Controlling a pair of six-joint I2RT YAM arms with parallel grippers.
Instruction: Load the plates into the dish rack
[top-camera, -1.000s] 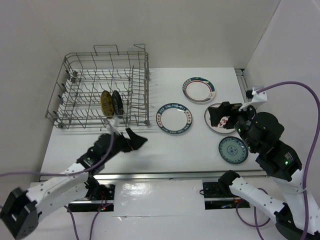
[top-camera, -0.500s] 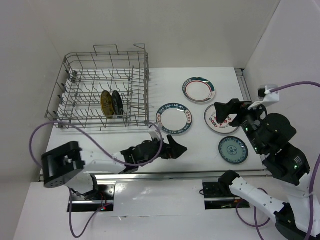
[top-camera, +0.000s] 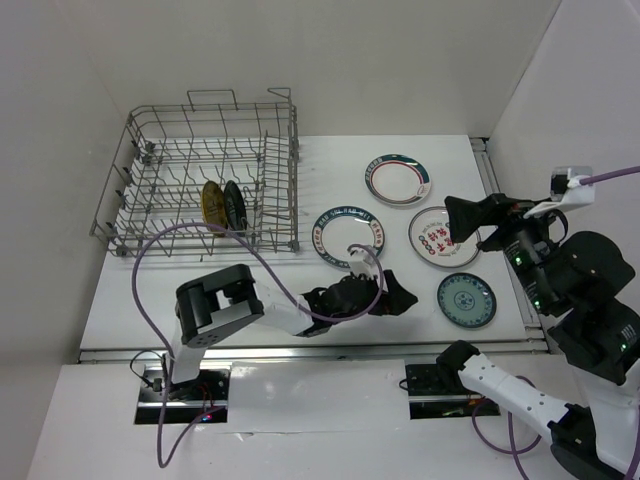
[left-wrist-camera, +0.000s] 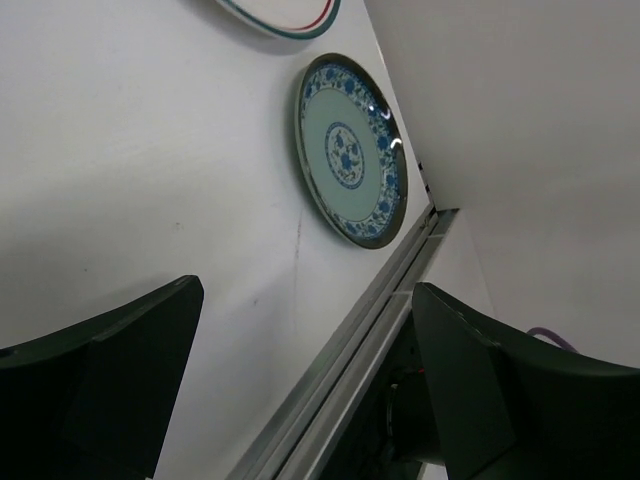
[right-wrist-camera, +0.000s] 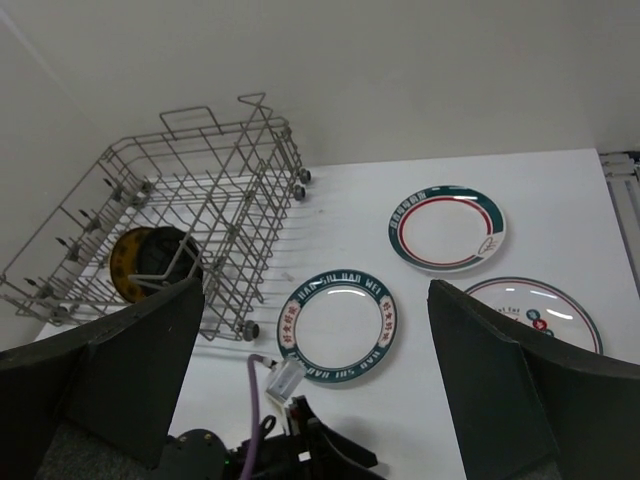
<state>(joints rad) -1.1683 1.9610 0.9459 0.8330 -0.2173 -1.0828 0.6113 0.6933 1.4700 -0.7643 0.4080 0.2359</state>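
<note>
A: Where are the plates?

B: Two are in the rack (top-camera: 200, 180). The yellow plate (top-camera: 212, 205) and black plate (top-camera: 234, 205) stand on edge between the tines, side by side. Both are small. The other four lie flat on the table (top-camera: 300, 150), right of the rack.

A: What do those four look like?

B: The green-rim plate (top-camera: 398, 180) is white with a red inner ring and lies farthest back. The lettered plate (top-camera: 350, 238) is white with pale lettering on a dark band and lies nearest the rack. The red-pattern plate (top-camera: 437, 238) is white with red marks. The teal plate (top-camera: 466, 300) is small with a blue floral pattern, closest to the arm bases.

A: Left gripper?

B: The left gripper (top-camera: 398, 296) has its fingers spread wide and holds nothing. It sits low over the table between the lettered plate and the teal plate. In the wrist view the teal plate lies ahead of the fingertips, apart from both and not between them.

A: Right gripper?

B: The right gripper (top-camera: 470, 215) is also spread wide and holds nothing. From above it overlaps the right edge of the red-pattern plate. It's probably well above it, since its wrist view takes in the rack and three plates, but I can't judge the height for sure. It touches no plate.
</note>
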